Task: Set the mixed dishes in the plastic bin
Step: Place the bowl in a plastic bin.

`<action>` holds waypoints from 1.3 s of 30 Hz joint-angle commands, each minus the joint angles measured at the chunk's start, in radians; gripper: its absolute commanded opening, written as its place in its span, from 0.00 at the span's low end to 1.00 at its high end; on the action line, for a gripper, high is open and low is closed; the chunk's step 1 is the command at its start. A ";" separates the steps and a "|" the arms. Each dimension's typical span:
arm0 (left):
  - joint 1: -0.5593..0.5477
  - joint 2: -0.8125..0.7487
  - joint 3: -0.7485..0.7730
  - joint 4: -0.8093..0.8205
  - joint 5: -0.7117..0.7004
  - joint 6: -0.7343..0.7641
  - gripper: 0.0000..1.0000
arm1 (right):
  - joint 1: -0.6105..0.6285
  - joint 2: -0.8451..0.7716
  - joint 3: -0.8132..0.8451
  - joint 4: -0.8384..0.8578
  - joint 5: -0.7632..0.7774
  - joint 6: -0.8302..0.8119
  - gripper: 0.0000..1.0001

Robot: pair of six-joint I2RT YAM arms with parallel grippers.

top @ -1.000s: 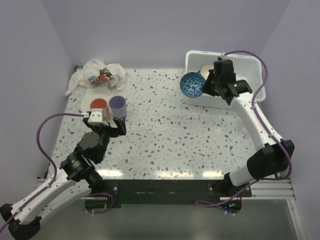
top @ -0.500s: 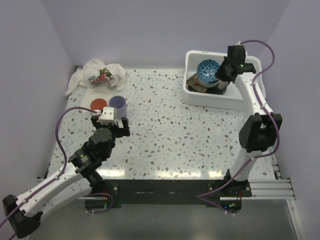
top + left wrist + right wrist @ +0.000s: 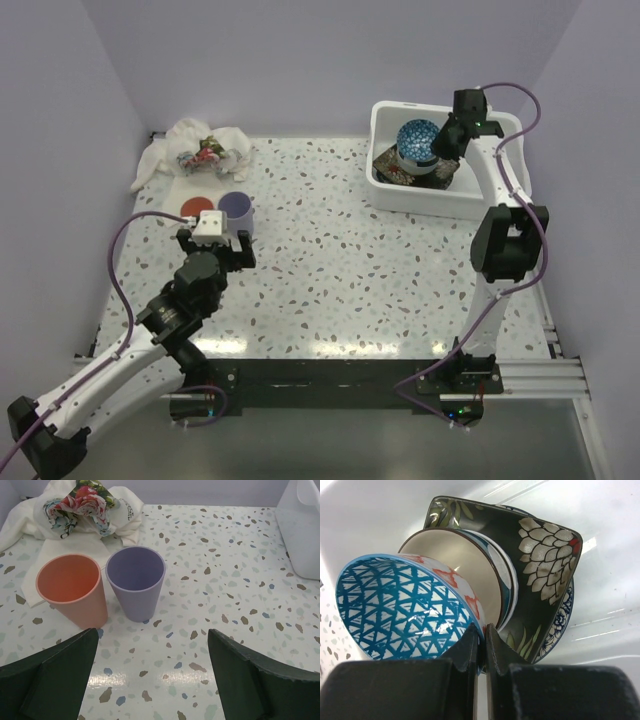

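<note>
Scene: two robot arms at the near edge of a speckled surface (image 3: 350,260), seen from above and from each wrist.
Bin (image 3: 425,198): a large white tub at the far right of the surface, holding a stack of dishes.
Right claw (image 3: 481,635): reaches down into the bin, its fingers pinched nearly together on the rim of the blue bowl (image 3: 400,610).
Blue bowl: blue triangle lattice inside, white with orange marks outside. It is tilted a little above the stack, inside the bin. Its outer wall sits close against the cream bowl (image 3: 455,560); contact cannot be made out.
Cream bowl: dark-rimmed, lying on the dark plate (image 3: 540,555).
Dark plate: square, with pale flowers and leaves, tilted against the bin wall.
Patterned plate (image 3: 562,615): only a blue and white edge shows from under the dark plate.
Left claw (image 3: 152,645): spread wide and holding nothing, hanging well above the surface at the left, pointed at the cups.
Orange cup (image 3: 72,587): upright on the surface outside the bin, just left of the purple cup (image 3: 136,580).
Purple cup: upright, straight ahead of the left claw and near it, rim against or almost against the orange cup's.
Cloth (image 3: 85,505): white with a red and green flower print, bunched at the far left corner behind the cups.
</note>
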 commanded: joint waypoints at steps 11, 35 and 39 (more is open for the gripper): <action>0.047 0.006 0.015 0.048 0.061 -0.005 0.96 | -0.010 0.014 0.067 0.053 0.008 0.020 0.07; 0.064 0.006 0.015 0.042 0.090 -0.011 0.95 | -0.036 -0.056 0.011 0.067 0.031 -0.009 0.36; 0.064 0.003 0.016 0.039 0.092 -0.013 0.95 | -0.055 -0.062 -0.010 0.070 0.011 0.006 0.33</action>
